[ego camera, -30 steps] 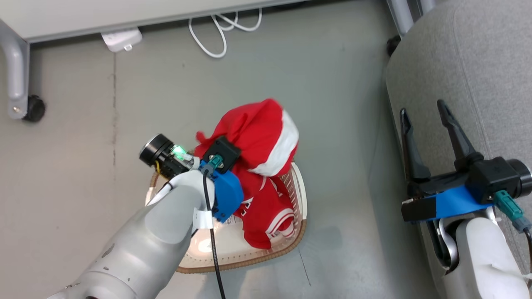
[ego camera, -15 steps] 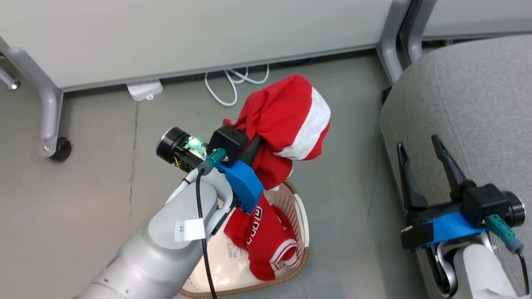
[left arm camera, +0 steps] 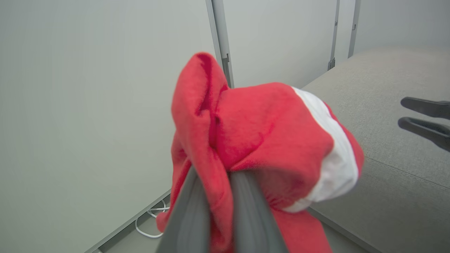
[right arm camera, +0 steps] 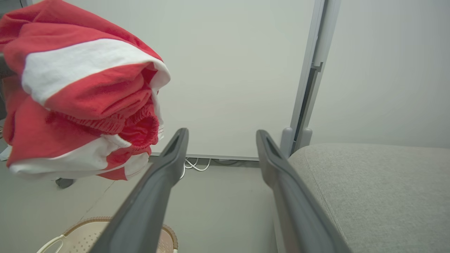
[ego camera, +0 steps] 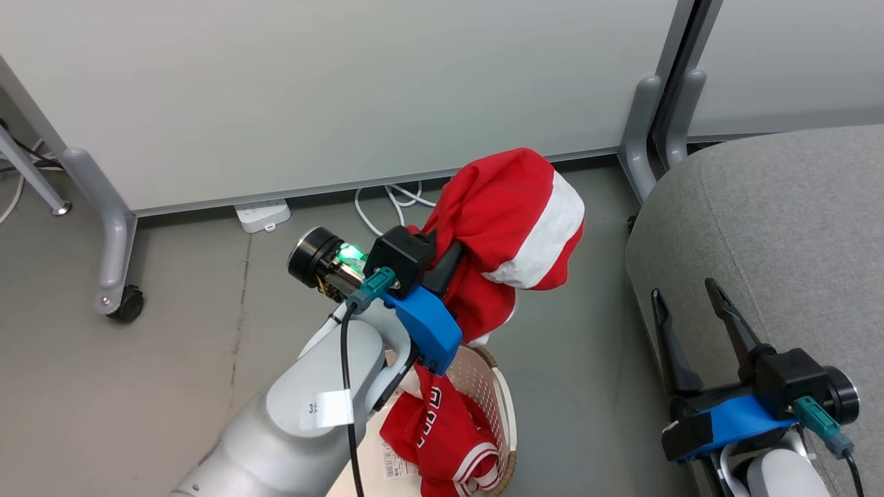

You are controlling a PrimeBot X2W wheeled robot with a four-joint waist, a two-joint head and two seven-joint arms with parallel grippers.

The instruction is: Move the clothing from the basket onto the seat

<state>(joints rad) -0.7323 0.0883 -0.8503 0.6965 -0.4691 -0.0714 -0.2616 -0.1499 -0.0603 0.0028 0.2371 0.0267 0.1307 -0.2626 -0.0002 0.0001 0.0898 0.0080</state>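
We log the left pincer (left arm camera: 213, 175) clenched on the red-and-white garment (ego camera: 511, 214), bunched at its 1 o'clock; right pincer (ego camera: 683, 290) released.

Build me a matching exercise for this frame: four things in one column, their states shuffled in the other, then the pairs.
1 left gripper
2 right gripper
3 basket
4 seat

A open, by the seat's edge
B on the floor, a red garment inside
C shut on clothing held in the air
D grey, at the robot's right

Pairs: 1-C, 2-A, 3-B, 4-D
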